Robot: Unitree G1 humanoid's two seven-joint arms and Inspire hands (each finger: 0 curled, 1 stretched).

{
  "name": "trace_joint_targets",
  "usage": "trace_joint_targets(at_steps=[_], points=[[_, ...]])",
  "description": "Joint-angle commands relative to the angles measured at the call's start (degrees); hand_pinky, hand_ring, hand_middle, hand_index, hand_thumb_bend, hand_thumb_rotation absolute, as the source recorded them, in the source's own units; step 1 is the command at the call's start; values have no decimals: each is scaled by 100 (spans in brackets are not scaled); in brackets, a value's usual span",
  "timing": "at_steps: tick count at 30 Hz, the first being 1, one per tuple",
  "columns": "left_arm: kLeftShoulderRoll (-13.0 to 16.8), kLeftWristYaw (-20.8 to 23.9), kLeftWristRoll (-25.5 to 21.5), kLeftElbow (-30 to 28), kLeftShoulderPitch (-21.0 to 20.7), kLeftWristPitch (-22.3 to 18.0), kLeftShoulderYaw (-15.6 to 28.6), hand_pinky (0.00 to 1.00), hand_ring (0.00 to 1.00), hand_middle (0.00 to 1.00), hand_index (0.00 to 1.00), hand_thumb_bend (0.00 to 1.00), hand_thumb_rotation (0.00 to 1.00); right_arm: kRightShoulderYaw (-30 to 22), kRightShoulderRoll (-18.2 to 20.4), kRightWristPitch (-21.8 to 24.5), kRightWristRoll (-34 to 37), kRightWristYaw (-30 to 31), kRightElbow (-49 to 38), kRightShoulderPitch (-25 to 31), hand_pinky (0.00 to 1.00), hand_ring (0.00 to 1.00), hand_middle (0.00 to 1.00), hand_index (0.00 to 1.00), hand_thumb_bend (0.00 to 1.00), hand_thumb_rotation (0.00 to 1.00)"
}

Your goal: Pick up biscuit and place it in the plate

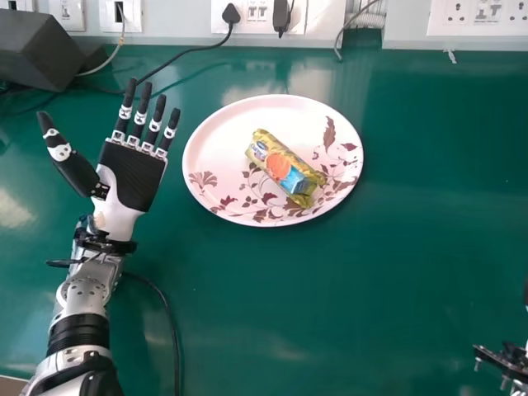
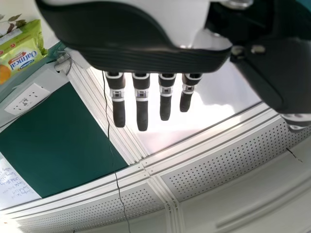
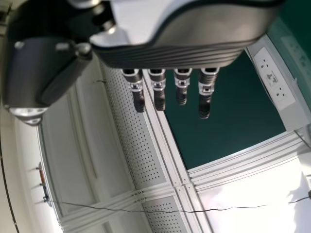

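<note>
1. Head view: the left hand point(image 1: 130, 176) was open, fingers straight and thumb spread, holding nothing. To its right, the biscuit packet point(image 1: 285, 167) lay on the floral-patterned plate point(image 1: 235, 132). It was probably light and firm, with slick wrapping and brittle contents, best gripped gently round the middle.
2. Left wrist view: the packet, bearing a printed label, sat aside from the extended fingers.
3. Right wrist view: the right hand point(image 3: 184, 46) was open and empty.
</note>
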Motion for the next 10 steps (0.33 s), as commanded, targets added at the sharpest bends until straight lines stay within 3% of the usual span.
trace_joint_targets(at_steps=[1, 10], points=[[-147, 40, 44, 442, 408, 82, 126, 86, 87, 96, 100, 100, 92, 48, 102, 138, 226, 162, 22, 66, 84, 96, 99, 97, 93, 87], [-113, -95, 102, 656, 301, 154, 165, 91, 89, 97, 100, 100, 89, 74, 417, 289, 461, 379, 50, 73, 89, 97, 100, 96, 93, 84]])
